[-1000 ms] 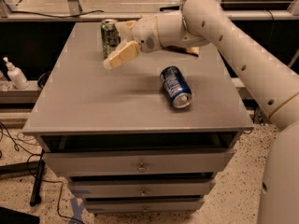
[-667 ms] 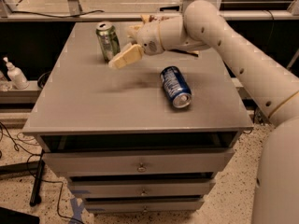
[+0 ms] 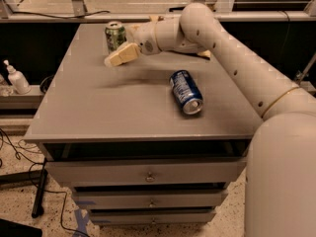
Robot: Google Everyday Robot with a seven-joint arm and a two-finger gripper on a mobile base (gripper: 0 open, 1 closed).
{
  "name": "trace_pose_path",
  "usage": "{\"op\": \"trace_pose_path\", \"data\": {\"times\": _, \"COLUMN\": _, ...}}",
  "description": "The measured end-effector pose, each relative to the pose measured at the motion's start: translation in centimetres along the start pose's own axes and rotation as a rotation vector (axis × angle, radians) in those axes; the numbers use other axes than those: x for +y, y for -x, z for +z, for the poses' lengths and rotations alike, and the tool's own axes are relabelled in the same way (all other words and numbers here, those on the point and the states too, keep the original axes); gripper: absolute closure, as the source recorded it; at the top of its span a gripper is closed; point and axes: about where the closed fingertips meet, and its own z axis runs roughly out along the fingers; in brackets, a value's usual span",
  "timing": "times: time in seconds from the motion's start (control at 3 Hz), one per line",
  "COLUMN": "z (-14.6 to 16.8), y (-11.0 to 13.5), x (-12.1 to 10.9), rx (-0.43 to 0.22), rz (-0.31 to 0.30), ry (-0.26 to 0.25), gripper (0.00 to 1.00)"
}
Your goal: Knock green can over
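**Finding.** The green can [image 3: 115, 35] is standing upright at the far left of the cabinet top [image 3: 84, 117], in the same spot as a second ago. It is not tipping, so the task is outstanding.

**Change noted.** Your gripper [image 3: 120, 58] is creeping leftward toward the can. A second ago it was sitting at the can's near right. Now one finger is raised just in front of the can's body, with its tip reaching about level with the can's left side. You cannot tell from this view whether it is touching the can or passing just clear. The gripper is open.

**Other item.** The blue can [image 3: 185, 91] is lying on its side right of centre, well apart from the gripper, and is not shifting.

**Assessment.** The travel is carrying the gripper into the can, with one finger on each side. You are likely needing a push away toward the far side, landing higher on the can's body. Low contact is more likely to slide it than topple it.
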Motion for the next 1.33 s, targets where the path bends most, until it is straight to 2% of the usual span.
{"op": "trace_pose_path", "data": {"times": 0.33, "z": 0.5, "y": 1.7, "x": 0.8, "rx": -0.034, "rz": 0.007, "ry": 0.021, "gripper": 0.0}}
{"op": "trace_pose_path", "data": {"times": 0.67, "z": 0.1, "y": 3.3, "x": 3.8, "rx": -0.054, "rz": 0.016, "ry": 0.078, "gripper": 0.0}}
{"op": "trace_pose_path", "data": {"times": 1.33, "z": -0.9, "y": 5.0, "x": 12.7, "rx": -0.078, "rz": 0.062, "ry": 0.244, "gripper": 0.0}}
